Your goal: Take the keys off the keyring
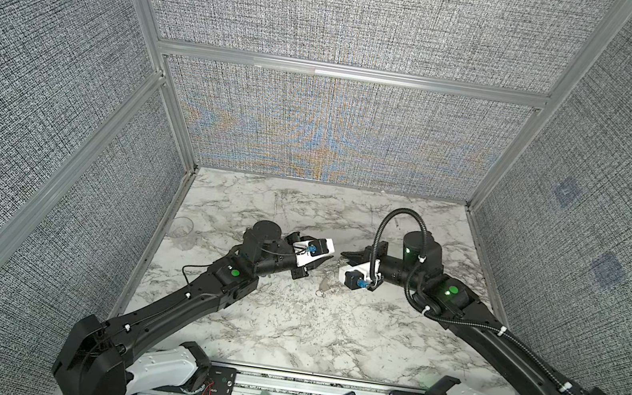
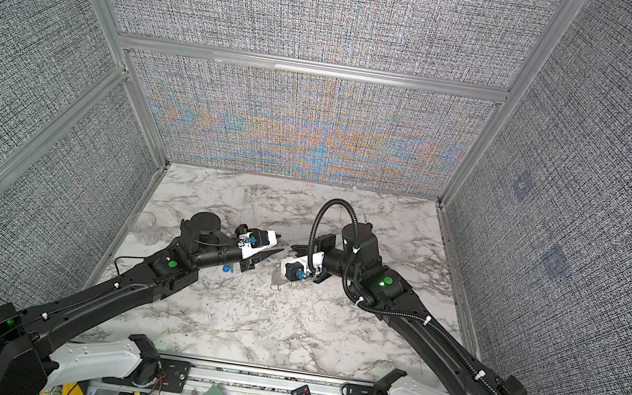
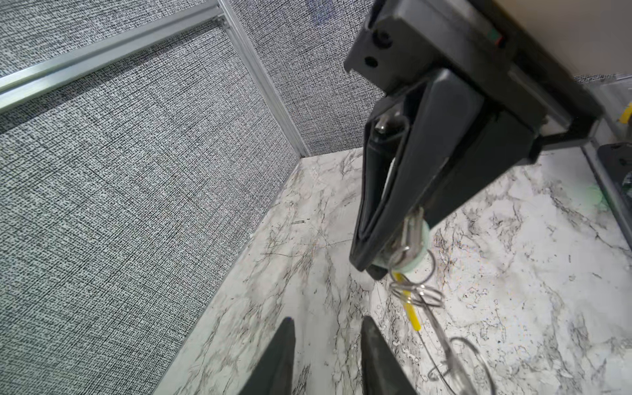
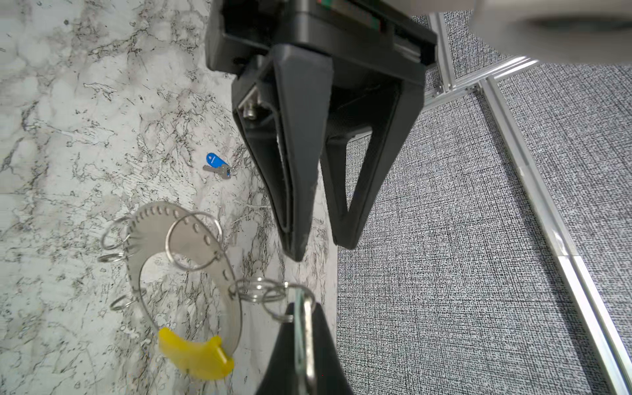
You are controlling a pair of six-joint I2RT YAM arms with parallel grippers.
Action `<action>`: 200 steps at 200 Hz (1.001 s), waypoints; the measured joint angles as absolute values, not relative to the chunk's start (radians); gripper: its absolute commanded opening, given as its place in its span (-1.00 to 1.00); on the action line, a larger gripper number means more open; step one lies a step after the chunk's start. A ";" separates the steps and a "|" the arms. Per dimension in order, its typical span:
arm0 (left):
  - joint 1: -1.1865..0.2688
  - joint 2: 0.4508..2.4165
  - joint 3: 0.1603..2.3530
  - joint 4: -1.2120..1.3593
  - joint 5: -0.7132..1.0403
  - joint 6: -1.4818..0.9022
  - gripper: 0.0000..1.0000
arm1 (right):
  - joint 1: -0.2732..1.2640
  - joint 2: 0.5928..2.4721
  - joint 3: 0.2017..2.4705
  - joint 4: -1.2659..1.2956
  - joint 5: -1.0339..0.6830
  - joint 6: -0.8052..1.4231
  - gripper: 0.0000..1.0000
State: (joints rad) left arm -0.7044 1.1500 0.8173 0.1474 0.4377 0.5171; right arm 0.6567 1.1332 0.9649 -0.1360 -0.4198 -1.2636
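The blue-headed key lies loose on the table, left of centre beside the left arm, already off the ring. The left gripper hangs over the table's middle with jaws partly spread, holding nothing. Just right of it the keyring, a grey plate with a yellow section, dangles by small split rings from the mint-green key, which the right gripper pinches flat. Everything looks light, stiff and slick, and the rings are probably springy. The grey plate beside the rings seems the steadiest hold.
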 measured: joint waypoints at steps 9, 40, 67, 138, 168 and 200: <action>-0.704 1.157 0.821 0.143 0.458 0.517 -0.30 | 0.659 1.132 0.963 -0.138 -0.421 -1.275 -1.00; -0.700 1.180 0.822 0.142 0.527 0.516 -0.30 | 0.664 1.124 0.957 -0.138 -0.422 -1.309 -1.00; -0.699 1.189 0.816 0.150 0.582 0.494 -0.30 | 0.669 1.124 0.954 -0.138 -0.421 -1.331 -1.00; -0.699 1.203 0.793 0.210 0.666 0.437 -0.33 | 0.682 1.124 0.953 -0.137 -0.414 -1.352 -1.00; -0.699 1.205 0.779 0.243 0.682 0.415 -0.36 | 0.686 1.124 0.940 -0.105 -0.406 -1.353 -1.00; -0.698 1.201 0.746 0.301 0.681 0.378 -0.43 | 0.687 1.124 0.933 -0.093 -0.403 -1.352 -1.00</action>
State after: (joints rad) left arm -0.6983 1.2011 0.7464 0.3008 0.6811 0.3779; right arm 0.6872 1.1236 0.9329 -0.0929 -0.4034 -1.3521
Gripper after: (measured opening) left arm 0.300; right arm 0.064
